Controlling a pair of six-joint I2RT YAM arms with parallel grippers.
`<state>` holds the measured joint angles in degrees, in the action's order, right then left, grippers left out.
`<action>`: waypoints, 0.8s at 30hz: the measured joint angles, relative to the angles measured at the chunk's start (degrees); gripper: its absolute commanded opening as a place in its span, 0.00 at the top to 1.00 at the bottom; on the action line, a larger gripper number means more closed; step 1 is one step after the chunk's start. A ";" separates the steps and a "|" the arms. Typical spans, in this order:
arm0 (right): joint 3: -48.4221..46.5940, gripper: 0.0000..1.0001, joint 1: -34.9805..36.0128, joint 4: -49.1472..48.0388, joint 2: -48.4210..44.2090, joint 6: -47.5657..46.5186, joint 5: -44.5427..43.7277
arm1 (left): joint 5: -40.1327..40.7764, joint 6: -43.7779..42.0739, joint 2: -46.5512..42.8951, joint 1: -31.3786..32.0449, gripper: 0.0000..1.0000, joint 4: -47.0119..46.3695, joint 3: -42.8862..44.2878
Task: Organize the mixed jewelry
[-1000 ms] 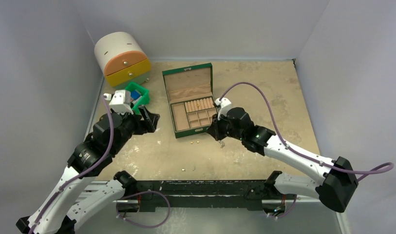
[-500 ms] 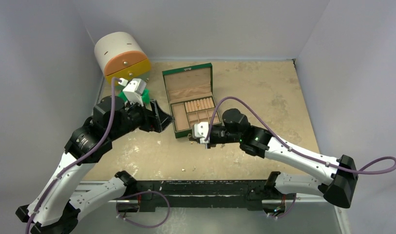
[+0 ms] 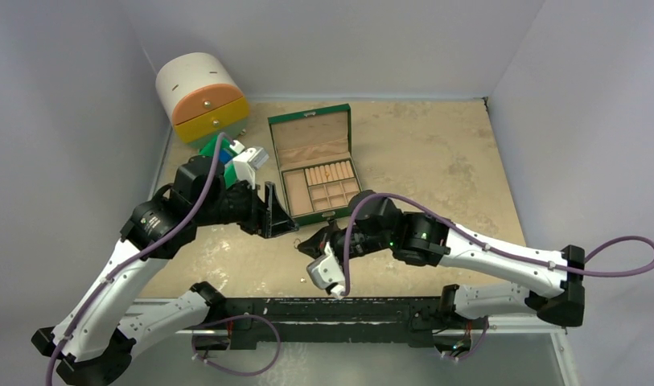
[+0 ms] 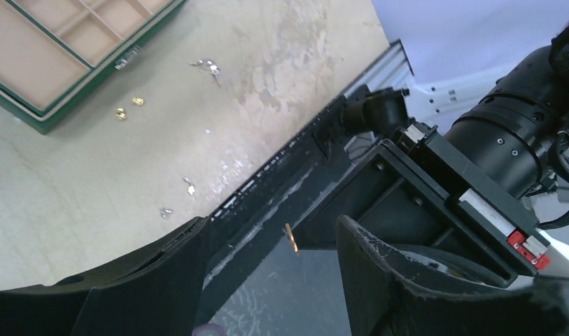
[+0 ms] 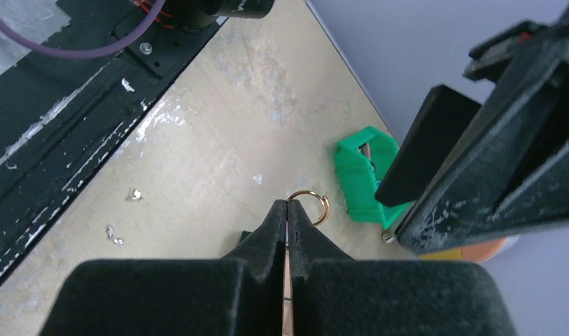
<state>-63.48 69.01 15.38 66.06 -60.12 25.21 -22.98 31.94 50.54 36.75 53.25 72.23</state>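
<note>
Having been swung to six o'clock of the open green jewelry box (image 3: 310, 146), a thin gold ring (image 5: 327, 208) was clenched in the right gripper (image 5: 287, 207), with the left gripper (image 4: 271, 225) brought alongside, jaws parted, suggesting handover.

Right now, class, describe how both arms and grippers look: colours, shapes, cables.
The left arm and right arm: white links, black joints, a purple cable each. The left gripper and right gripper have black wedge-shaped fingers; white camera block on each wrist.
</note>
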 measured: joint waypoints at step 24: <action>-8.94 1.00 5.66 13.07 5.51 -14.14 -12.33 | -9.90 3.02 -0.46 0.15 0.57 0.00 -5.62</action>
<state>-72.42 74.67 28.45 71.57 -74.26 12.88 -32.88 34.96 50.09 36.91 53.25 66.61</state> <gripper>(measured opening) 0.004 0.455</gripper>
